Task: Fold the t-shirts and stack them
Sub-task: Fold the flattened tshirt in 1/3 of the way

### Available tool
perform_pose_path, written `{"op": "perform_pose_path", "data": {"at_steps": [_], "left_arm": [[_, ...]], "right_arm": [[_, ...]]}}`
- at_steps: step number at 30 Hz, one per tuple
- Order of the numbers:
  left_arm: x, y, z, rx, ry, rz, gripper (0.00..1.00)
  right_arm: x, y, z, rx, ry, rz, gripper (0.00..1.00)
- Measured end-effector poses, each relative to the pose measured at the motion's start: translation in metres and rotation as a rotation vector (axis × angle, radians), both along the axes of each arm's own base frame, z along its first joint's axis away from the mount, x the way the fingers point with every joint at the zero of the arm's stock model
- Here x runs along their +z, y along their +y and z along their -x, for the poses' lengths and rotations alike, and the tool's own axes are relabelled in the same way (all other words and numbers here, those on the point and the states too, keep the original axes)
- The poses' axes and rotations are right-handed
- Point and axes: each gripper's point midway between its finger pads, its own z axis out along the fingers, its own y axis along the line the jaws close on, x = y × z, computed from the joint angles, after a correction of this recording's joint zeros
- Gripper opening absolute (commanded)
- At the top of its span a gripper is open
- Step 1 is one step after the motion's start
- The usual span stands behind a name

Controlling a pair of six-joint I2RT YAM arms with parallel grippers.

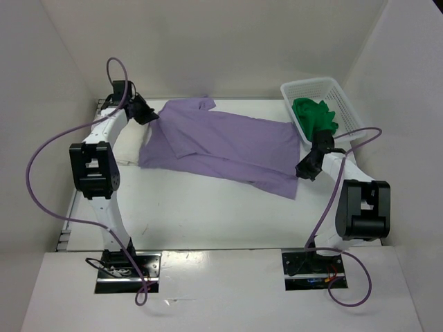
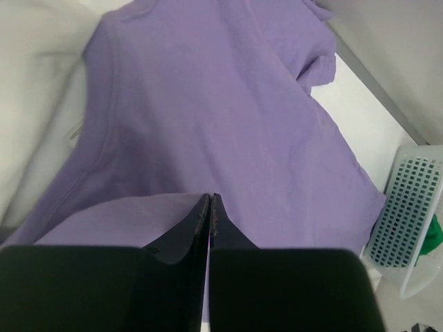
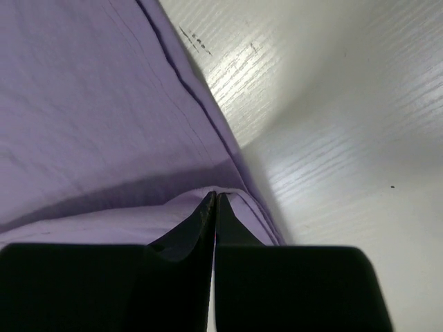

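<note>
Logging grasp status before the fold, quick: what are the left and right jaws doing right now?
Left gripper: closed, pinching the lavender t-shirt.
Right gripper: closed on the same shirt's edge.

Bare table (image 1: 208,214) lies open along the near side, between the arm bases (image 1: 128,266) and the lavender t-shirt (image 1: 221,142) covering the middle. The white lattice basket (image 1: 311,83) with the green t-shirt (image 1: 315,116) blocks the far right corner. White walls (image 1: 221,41) close left, far and right.
</note>
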Motion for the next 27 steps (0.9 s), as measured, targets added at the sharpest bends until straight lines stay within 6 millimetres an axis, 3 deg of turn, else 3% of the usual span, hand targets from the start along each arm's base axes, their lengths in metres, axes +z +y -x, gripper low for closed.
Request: {"op": "perform_pose_path", "data": {"at_steps": [4, 7, 8, 10, 12, 14, 15, 16, 17, 19, 22, 23, 26, 27], "left_arm": [[-0.014, -0.01, -0.018, -0.023, 0.007, -0.006, 0.06], [-0.025, -0.013, -0.02, -0.043, 0.021, -0.02, 0.39], [-0.027, -0.013, -0.019, -0.045, 0.024, -0.021, 0.49], [-0.027, -0.012, -0.016, -0.045, 0.018, -0.025, 0.49], [-0.026, -0.011, 0.001, -0.039, 0.027, -0.036, 0.45], [-0.022, -0.007, 0.025, -0.03, 0.03, -0.054, 0.4], [-0.018, -0.005, 0.043, -0.022, 0.036, -0.066, 0.37], [-0.012, -0.002, 0.057, -0.013, 0.028, -0.075, 0.32], [-0.008, 0.002, 0.074, 0.001, 0.019, -0.082, 0.29], [-0.001, 0.013, 0.106, 0.037, 0.008, -0.093, 0.28], [-0.013, 0.032, 0.139, 0.093, 0.019, -0.097, 0.31], [-0.023, 0.037, 0.145, 0.109, 0.042, -0.093, 0.36], [-0.065, 0.045, 0.156, 0.133, 0.146, -0.075, 0.4], [-0.077, 0.044, 0.157, 0.129, 0.176, -0.069, 0.4]], "right_arm": [[-0.003, -0.002, -0.004, -0.005, -0.005, 0.011, 0.01], [-0.004, -0.002, -0.006, -0.009, -0.007, 0.01, 0.15], [-0.003, -0.002, -0.006, -0.009, -0.011, 0.009, 0.27], [0.0, -0.002, -0.009, -0.008, -0.02, 0.006, 0.34], [0.007, -0.002, -0.011, -0.006, -0.041, 0.004, 0.39], [0.018, -0.001, -0.013, -0.002, -0.076, 0.002, 0.37], [0.027, 0.001, -0.013, 0.003, -0.1, -0.003, 0.28], [0.036, 0.003, -0.013, 0.012, -0.128, -0.01, 0.06], [0.046, 0.004, -0.013, 0.021, -0.157, -0.015, 0.0], [0.062, 0.011, -0.01, 0.034, -0.214, -0.043, 0.0], [0.056, 0.022, 0.007, 0.057, -0.206, -0.079, 0.0], [0.048, 0.026, 0.014, 0.063, -0.18, -0.091, 0.07], [0.027, 0.038, 0.028, 0.083, -0.105, -0.116, 0.2], [0.024, 0.04, 0.031, 0.083, -0.09, -0.119, 0.31]]}}
